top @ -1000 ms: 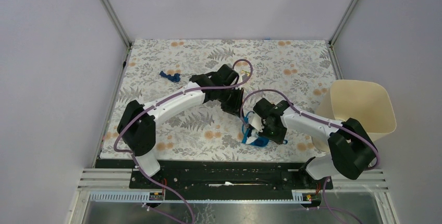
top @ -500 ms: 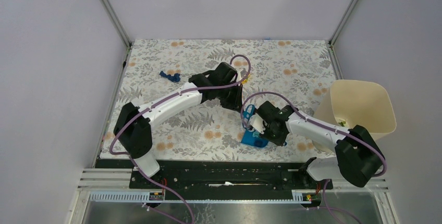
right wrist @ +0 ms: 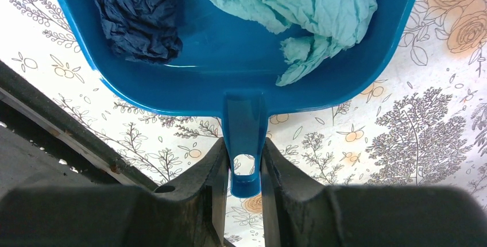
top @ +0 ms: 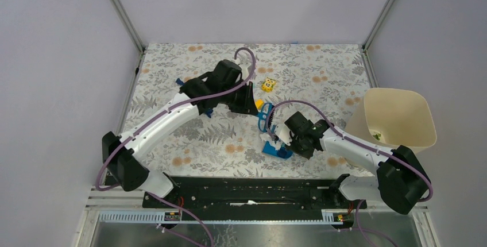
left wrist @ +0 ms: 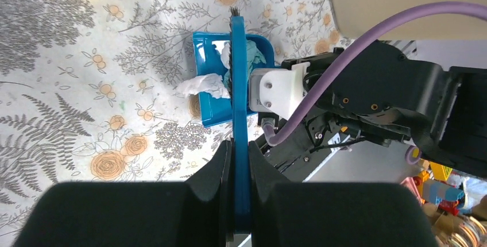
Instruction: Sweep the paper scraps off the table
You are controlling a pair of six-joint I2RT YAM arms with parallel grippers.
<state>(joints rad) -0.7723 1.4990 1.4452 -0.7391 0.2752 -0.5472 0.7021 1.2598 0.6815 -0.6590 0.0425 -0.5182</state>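
Close to the arms, the right claw is clenched tight on the handle of a blue plastic dustpan, over the flowery white cloth tabletop. Wrinkly paper scraps sit inside it: light cyan, dark blue and white. The left claw squeezes a thin blue plastic brush that reaches across the dustpan. Farther off lie a small yellow block, a yellow patterned toy and some dark blue scraps.
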